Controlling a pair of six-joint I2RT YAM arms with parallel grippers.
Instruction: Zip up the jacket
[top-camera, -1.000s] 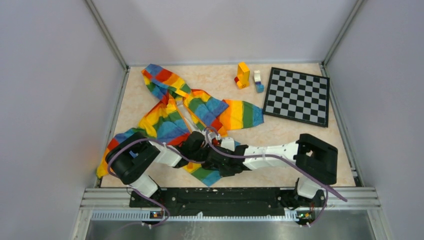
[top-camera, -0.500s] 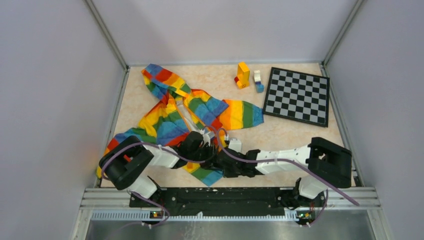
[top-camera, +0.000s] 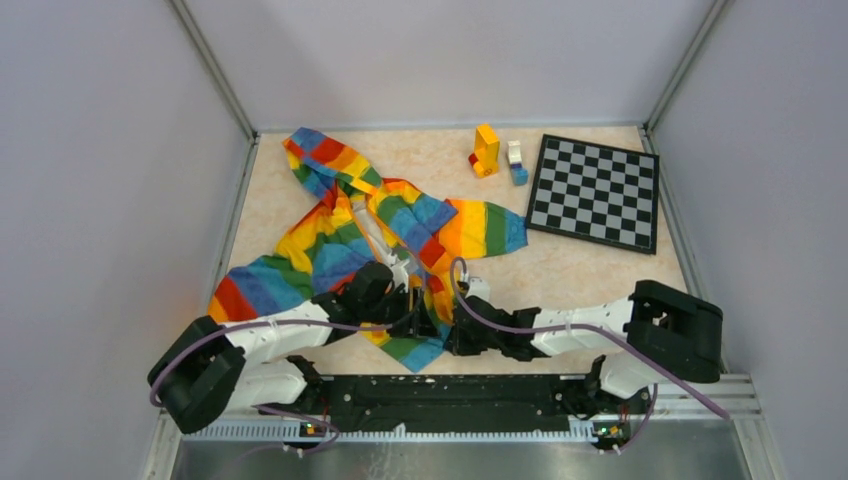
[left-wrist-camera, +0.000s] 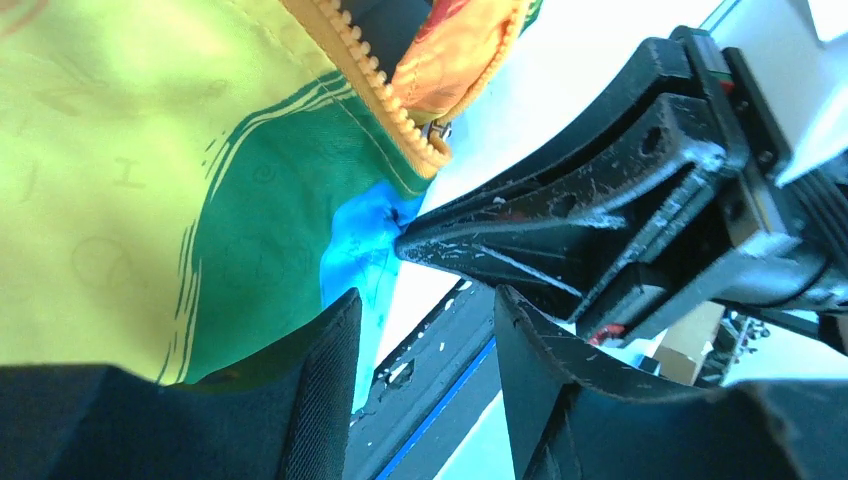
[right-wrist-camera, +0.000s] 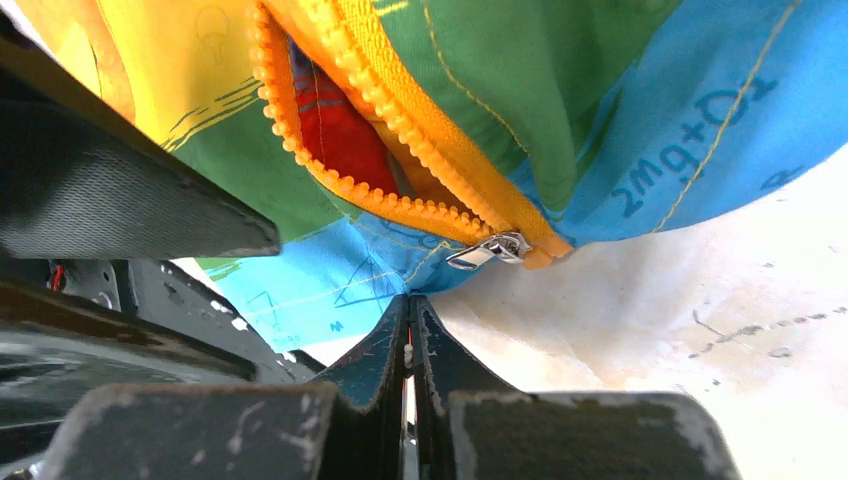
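The rainbow-striped jacket lies spread on the table, hood toward the back left, its lower hem at the near edge. Along its front, the orange zipper is parted above a silver slider at the hem. My right gripper is shut on the blue hem just below that slider; in the top view this right gripper sits at the jacket's bottom corner. My left gripper is open with nothing between its fingers, one finger lying over the green fabric, beside the right gripper's black fingers.
A black-and-white chessboard lies at the back right. A yellow-orange block stack and a small white-blue block stand beside it. A metal rail runs along the near edge. Grey walls close in both sides.
My left gripper has opened and let go of the jacket, and its arm has swung down to the left, uncovering the left sleeve. The right gripper kept its grip on the hem.
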